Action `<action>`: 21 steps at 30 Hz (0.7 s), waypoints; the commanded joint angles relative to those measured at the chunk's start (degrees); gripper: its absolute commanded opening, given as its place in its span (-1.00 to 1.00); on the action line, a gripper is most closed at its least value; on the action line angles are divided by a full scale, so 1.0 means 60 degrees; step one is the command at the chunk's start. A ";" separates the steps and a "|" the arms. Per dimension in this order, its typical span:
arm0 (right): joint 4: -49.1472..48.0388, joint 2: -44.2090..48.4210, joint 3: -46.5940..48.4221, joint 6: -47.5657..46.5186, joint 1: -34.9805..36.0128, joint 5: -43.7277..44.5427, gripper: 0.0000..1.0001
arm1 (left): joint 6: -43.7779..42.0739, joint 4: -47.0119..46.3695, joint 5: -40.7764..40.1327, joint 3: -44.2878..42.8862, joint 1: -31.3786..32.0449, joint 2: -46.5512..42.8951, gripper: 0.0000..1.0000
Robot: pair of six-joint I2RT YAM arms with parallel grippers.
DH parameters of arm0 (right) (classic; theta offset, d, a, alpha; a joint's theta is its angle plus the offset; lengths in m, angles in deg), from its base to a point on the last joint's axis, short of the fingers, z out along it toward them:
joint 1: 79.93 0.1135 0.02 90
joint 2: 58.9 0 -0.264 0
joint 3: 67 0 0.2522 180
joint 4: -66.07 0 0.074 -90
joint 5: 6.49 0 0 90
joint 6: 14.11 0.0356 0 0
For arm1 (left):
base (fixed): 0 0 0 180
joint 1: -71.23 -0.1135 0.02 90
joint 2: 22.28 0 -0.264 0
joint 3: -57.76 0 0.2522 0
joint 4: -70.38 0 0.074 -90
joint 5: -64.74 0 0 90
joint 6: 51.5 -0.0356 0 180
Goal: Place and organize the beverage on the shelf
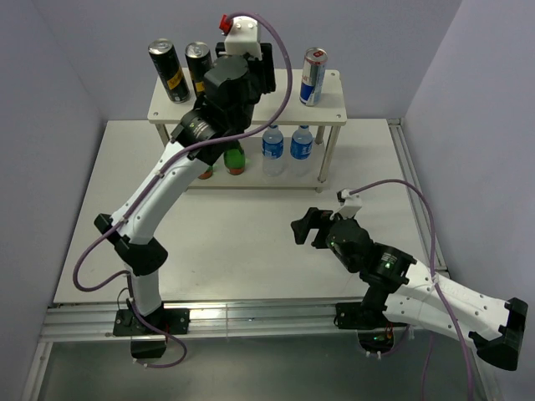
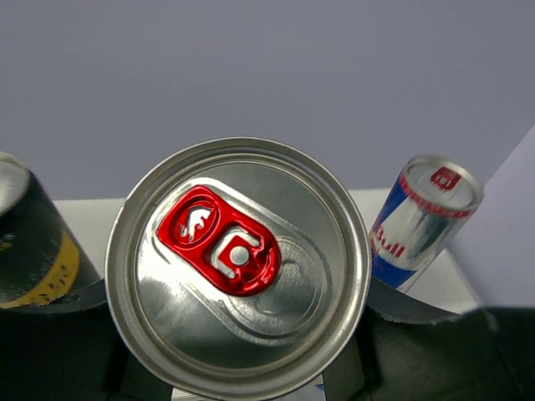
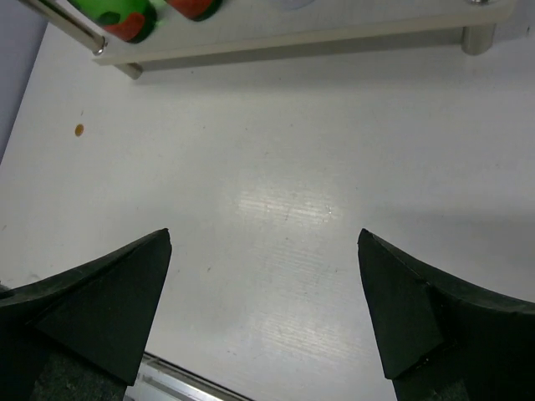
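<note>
Currently, stage: last drink going onto the shelf [image 1: 284,110], judging from the layout.
Left gripper [image 2: 247,305]: clamped on a slim blue-silver-red can [image 2: 238,267], one of the fingers [image 2: 405,307] on each side of its body, over the middle of the top board.
Contact with board: cannot tell; the can's base is hidden in every view.
Top board, placed: two black cans [image 1: 170,71], upright and just beside each other at the left end; a second slim can [image 1: 313,77] upright near the right end.
Lower board: green bottles [image 1: 236,157], partly hidden by the left arm; two clear bottles [image 1: 272,144] with blue labels just beside them, to the right.
Right gripper [image 3: 264,251]: jaws wide apart, holding nothing, over the table [image 1: 251,242], well apart from the shelf.
Done: seven of the eight drinks stand on the shelf.
Left: lower the held can, release it and withdraw; it probably belongs beside its twin.
</note>
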 commanded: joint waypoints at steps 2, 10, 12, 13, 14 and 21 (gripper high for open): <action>-0.0416 0.0137 -0.0180 0.0568 0.0339 0.0441 1.00 | -0.0096 -0.1043 0.0891 0.0342 -0.0348 0.0037 -0.99; -0.0782 -0.0112 -0.0810 0.1051 0.0749 0.0470 1.00 | -0.0169 -0.1264 0.1257 -0.0256 -0.0553 0.0987 -0.99; -0.0855 -0.0229 -0.0898 0.1197 0.0896 0.0499 1.00 | -0.0096 -0.1322 0.1272 -0.0316 -0.0583 0.1135 -0.99; -0.0870 -0.0259 -0.0971 0.1227 0.0940 0.0514 1.00 | -0.0081 -0.1366 0.1272 -0.0243 -0.0583 0.1223 -0.99; -0.0885 -0.0302 -0.1001 0.1271 0.0969 0.0558 1.00 | -0.0067 -0.1497 0.1272 -0.0185 -0.0583 0.1267 -0.99; -0.1017 -0.0508 -0.1133 0.1432 0.1262 0.0675 1.00 | 0.0095 -0.1630 0.1316 -0.0111 -0.0612 0.1604 -0.99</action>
